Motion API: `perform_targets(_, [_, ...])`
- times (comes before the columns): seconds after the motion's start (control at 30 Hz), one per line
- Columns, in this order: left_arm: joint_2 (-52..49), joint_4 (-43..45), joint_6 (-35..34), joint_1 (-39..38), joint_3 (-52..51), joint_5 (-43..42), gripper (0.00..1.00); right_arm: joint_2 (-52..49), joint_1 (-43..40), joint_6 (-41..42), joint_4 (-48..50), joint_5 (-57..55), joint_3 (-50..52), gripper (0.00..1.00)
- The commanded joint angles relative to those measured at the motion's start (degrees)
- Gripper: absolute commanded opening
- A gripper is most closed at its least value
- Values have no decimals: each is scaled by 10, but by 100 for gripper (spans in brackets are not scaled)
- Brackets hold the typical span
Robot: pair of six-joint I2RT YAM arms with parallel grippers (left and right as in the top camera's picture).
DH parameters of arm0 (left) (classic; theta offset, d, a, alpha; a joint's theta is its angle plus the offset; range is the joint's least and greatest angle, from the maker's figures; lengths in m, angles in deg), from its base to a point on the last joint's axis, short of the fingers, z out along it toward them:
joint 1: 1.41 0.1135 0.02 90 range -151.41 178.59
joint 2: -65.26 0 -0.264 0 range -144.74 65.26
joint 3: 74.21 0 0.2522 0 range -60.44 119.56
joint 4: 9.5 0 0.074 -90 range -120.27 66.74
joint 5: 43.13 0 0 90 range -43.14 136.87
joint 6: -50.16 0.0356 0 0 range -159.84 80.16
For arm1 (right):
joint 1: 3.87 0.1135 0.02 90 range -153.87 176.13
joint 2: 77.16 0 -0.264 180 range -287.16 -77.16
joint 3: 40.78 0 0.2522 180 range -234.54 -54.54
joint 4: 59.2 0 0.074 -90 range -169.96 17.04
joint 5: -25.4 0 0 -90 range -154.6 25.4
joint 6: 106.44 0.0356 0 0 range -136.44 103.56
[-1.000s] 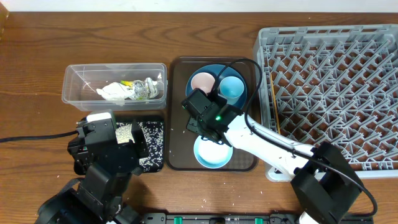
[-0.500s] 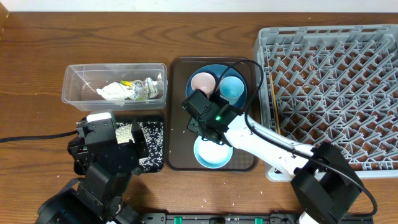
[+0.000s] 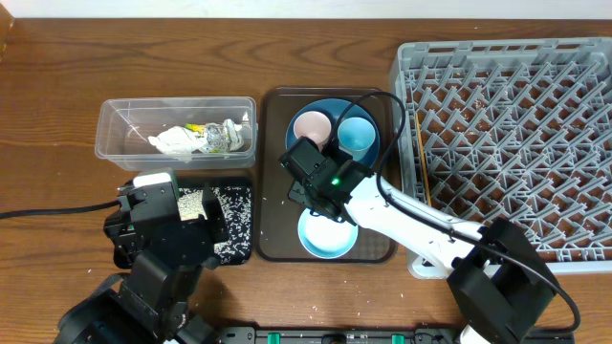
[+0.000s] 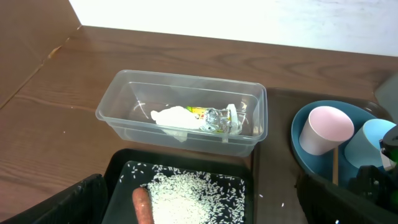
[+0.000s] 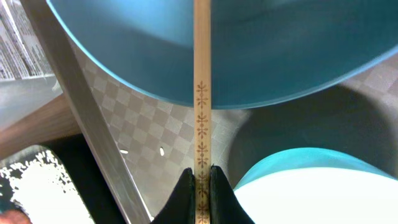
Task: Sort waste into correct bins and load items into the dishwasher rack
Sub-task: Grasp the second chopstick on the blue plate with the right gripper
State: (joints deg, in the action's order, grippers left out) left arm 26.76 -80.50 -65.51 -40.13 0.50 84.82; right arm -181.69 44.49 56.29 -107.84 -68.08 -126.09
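**Wooden counter (image 3: pixel 57 86): held chopstick (image 5: pixel 202 93) pinched, rack off to the right**

At the counter's right end stands the dishwasher rack (image 3: pixel 516 96), with a loaded chopstick (image 3: pixel 422 162) lying along its left wall. Just beside it, the brown serving tray (image 3: pixel 275 229) carries the dark-blue plate (image 5: pixel 280 50) and the pale-blue bowl (image 5: pixel 311 186). The right tool (image 5: pixel 202 178) is closed on the held chopstick near one end. Its long axis runs straight out from the fingers, across the plate's rim. The rack lies to this tool's right, so the right arm is the nearer one. The left tool (image 4: pixel 199 186) hangs wide open above the black tray (image 4: pixel 118 174).
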Motion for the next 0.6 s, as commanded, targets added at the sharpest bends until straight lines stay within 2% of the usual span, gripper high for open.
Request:
perform_targets(0.0, [0,-2,-3,2,9,15,99,-5,4,-17,0,-12,-2,1])
perform_targets(0.23, [0,-2,-3,2,9,15,99,11,3,-35,0,-13,-2,1])
perform_targets(0.57, [0,-2,-3,2,9,15,99,87,-5,-97,-17,-12,-3,1])
